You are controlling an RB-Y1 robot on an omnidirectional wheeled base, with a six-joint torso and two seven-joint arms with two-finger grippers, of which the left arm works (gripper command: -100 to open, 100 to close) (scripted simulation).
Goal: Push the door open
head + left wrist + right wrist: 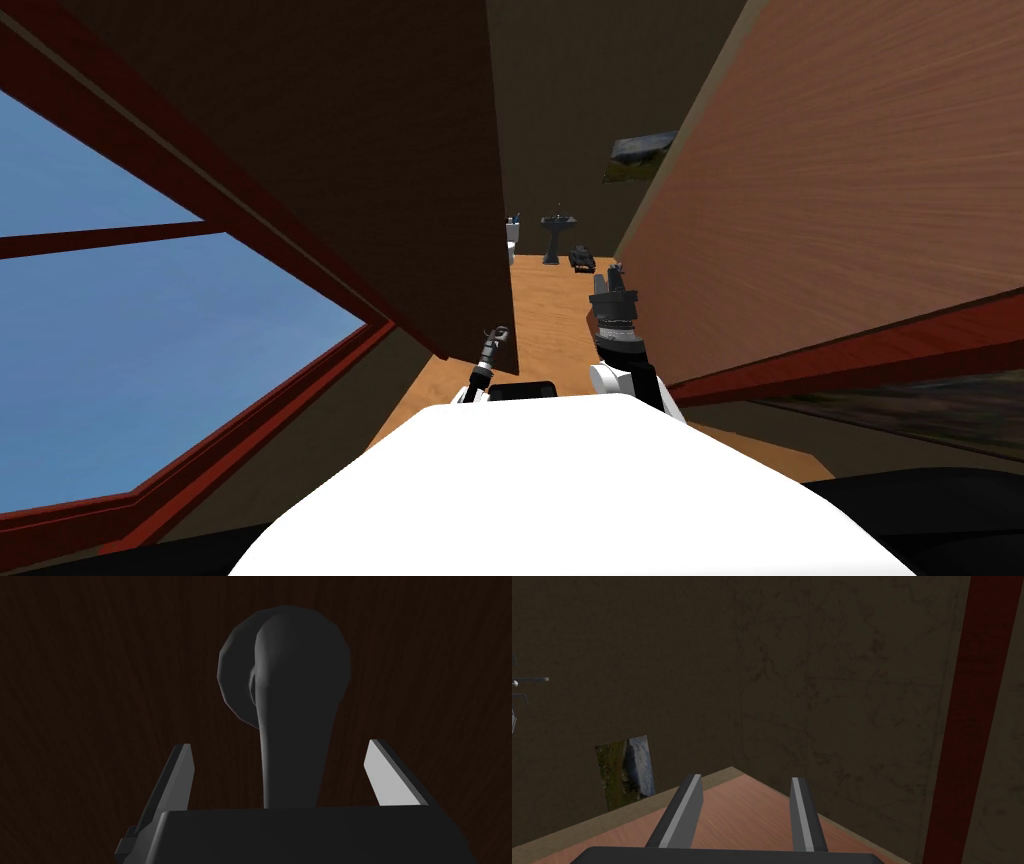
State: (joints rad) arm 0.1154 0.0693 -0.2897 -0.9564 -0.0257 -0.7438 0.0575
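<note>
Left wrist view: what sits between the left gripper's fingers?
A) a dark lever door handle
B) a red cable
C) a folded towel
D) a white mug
A: the dark lever handle rises between the open fingers of the left gripper, in front of the dark wooden door.

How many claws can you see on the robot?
2. The left claw, open, straddles the dark grey lever door handle; the right claw, open, is raised beside the reddish-brown wooden panel.

Wooden floor [548,335] under toilet [512,240], pedestal sink [555,238]
</note>
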